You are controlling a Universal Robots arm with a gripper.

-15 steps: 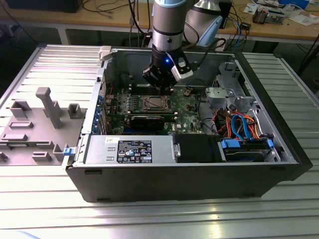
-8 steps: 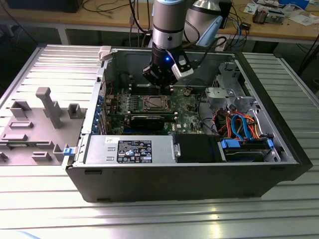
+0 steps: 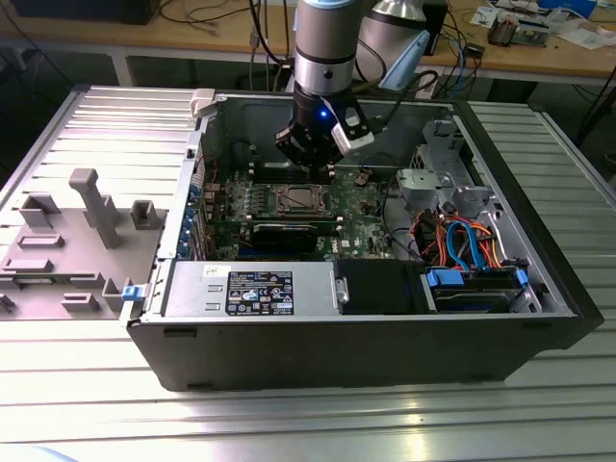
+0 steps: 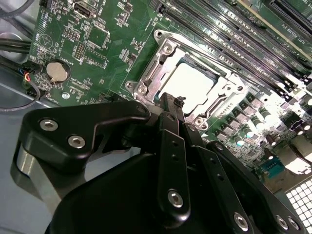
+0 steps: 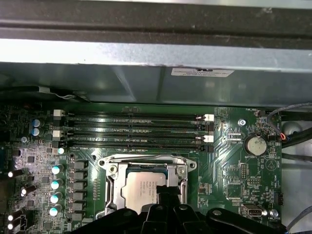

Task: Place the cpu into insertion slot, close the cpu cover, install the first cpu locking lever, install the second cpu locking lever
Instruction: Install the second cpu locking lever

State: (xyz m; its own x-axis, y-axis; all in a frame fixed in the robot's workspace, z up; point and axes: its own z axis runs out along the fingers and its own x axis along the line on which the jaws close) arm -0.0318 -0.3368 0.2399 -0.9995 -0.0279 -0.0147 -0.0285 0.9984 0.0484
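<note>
While the arm hangs over the open computer case [image 3: 366,337], the claw [image 3: 310,154] sits low inside it, just above the cpu socket at upper centre of the exterior view. The case lies on its side on a ribbed metal bench [image 3: 289,423] and holds one green motherboard [image 3: 361,217], a silver power supply [image 3: 250,289] along its near wall, and a drive bay with a bundle of orange and blue cables [image 3: 462,241] toward the exterior view's right. A grey fixture tray [image 3: 67,250] with upright blocks rests on the bench at centre left of that view, just beside the case.

The cpu [image 4: 191,84] lies flat in the socket, its silver-grey top plain and bright in both wrist views [image 5: 144,187]. The cpu cover [image 4: 161,63] is down around it: a thin silvery frame whose square window leaves the chip top exposed, also seen in the first wrist view [image 5: 113,178].

Claw fingers [image 4: 171,126] appear drawn together into one narrow black tip, clenched, gripping nothing I can make out; the tip rests at the socket's edge near one corner of the cover.

Counts: one cpu, one cover, four long memory slots [image 5: 131,131] on each side of the socket, one round coin battery [image 5: 254,145].
</note>
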